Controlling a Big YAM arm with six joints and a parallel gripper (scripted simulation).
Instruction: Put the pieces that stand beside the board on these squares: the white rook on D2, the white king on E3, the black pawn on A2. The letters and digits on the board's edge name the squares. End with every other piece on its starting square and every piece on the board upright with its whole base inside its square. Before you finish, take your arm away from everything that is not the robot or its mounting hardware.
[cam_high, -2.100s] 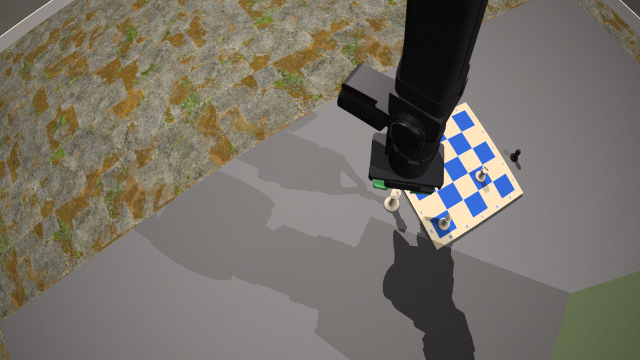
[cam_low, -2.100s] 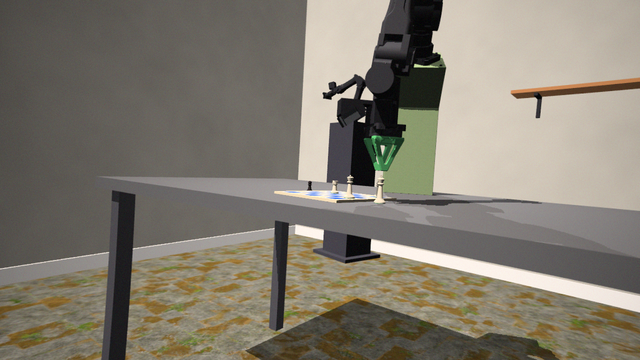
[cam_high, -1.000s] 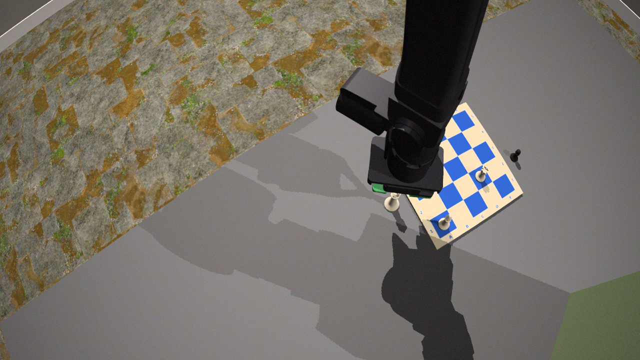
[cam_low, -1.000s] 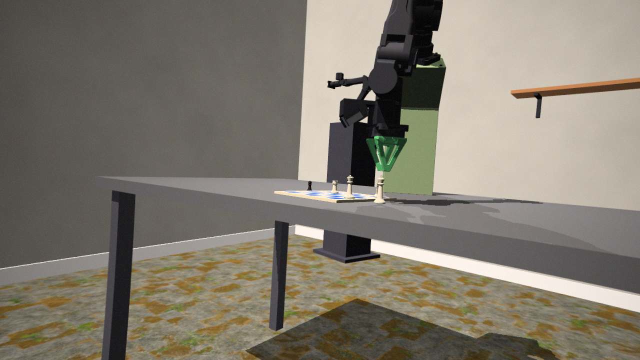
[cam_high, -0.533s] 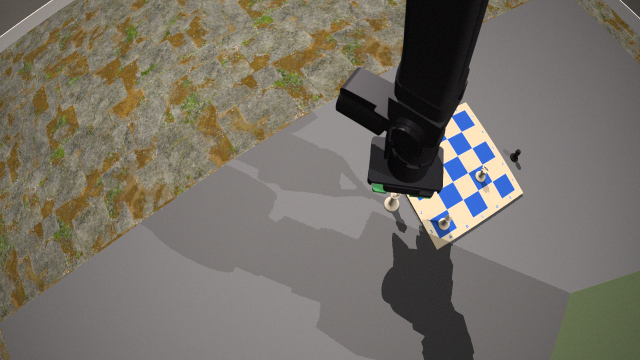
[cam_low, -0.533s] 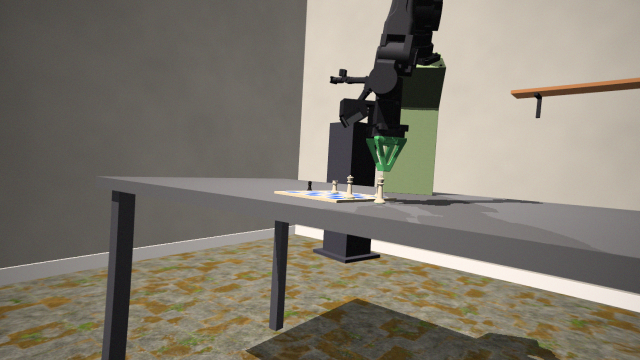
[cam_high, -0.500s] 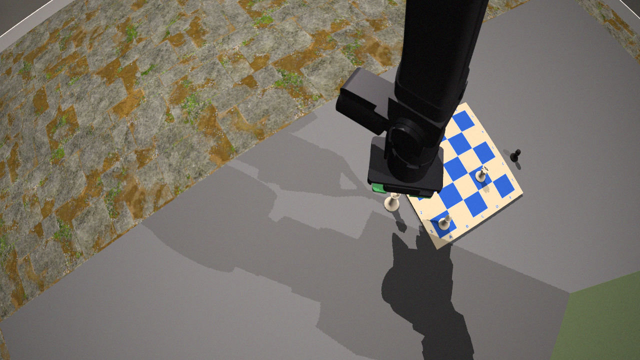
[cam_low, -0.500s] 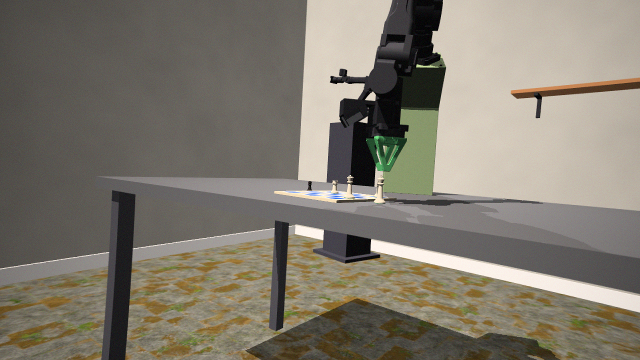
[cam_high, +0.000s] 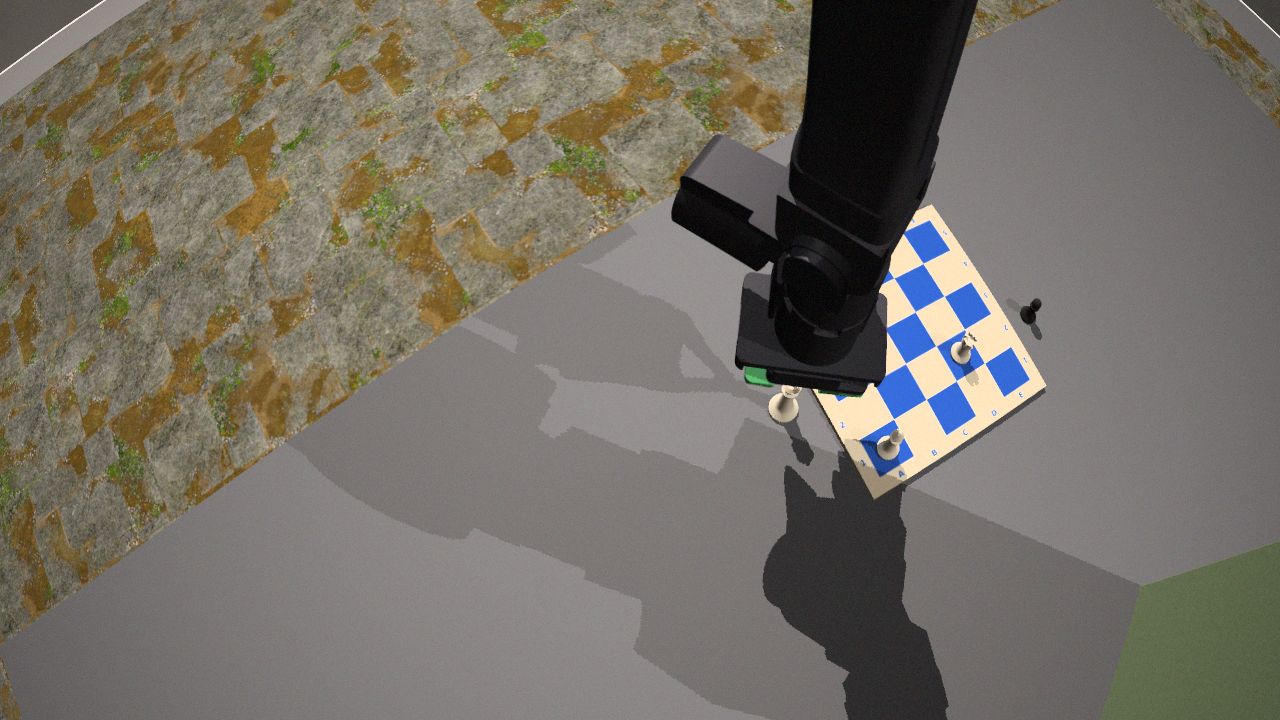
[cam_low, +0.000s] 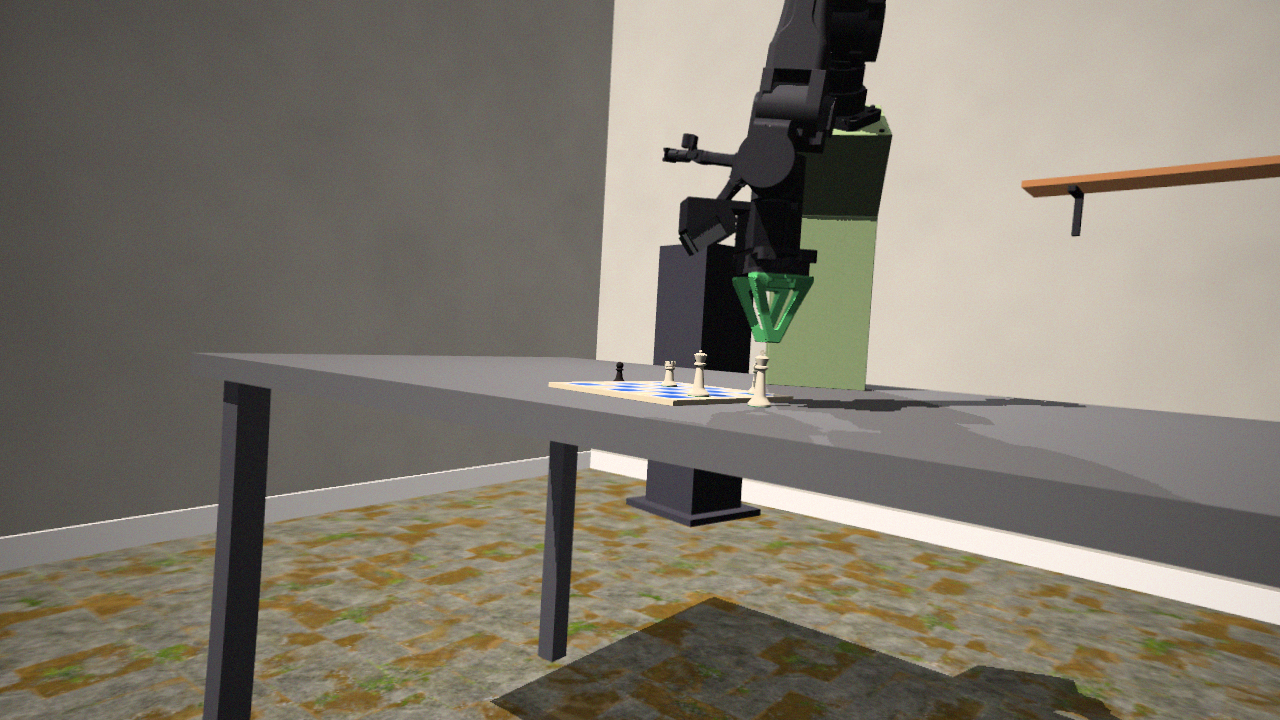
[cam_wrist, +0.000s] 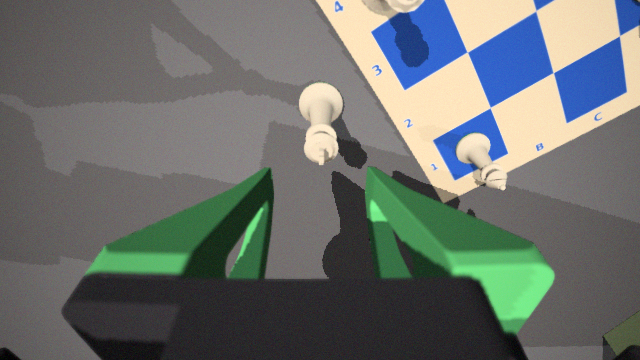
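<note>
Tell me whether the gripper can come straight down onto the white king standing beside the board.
Probably yes. The gripper hangs open and empty above the white king, which stands upright off the board's edge with nothing close beside it; the fingers' gap looks wider than its head.

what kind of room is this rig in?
Probably a bare indoor test room, not a home or shop. A plain grey table with a small chessboard stands on a mossy stone floor, with blank walls, a lone wall shelf and the arm on a pedestal.

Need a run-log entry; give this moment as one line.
pincer open, empty | above king | king upright beside board | pawn beside board
</note>
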